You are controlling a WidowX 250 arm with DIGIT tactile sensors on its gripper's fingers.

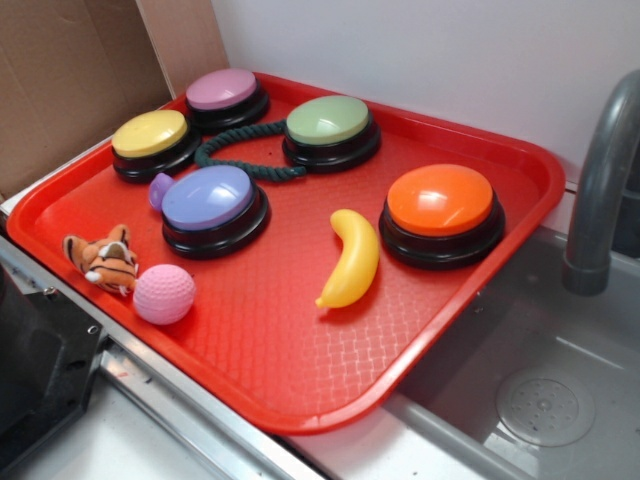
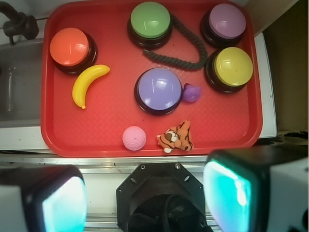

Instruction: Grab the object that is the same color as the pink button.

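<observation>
Plain white wall (image 1: 430,50) across the upper right of the exterior view, matte and evenly lit. Brown corrugated cardboard sheet (image 1: 70,80) propped in the upper left, a vertical crease running down it. Grey metal sink basin (image 1: 545,390) at the lower right, with a round perforated drain (image 1: 545,405) set in its floor. Curved grey faucet spout (image 1: 605,190) rising at the right edge. Brushed steel counter strip (image 1: 180,400) along the lower left, catching soft light. In the wrist view, the same sink (image 2: 19,87) at the left edge, with a dark faucet fitting (image 2: 19,24) in the upper left corner. Soft, diffuse light, with pale glare on the steel.
</observation>
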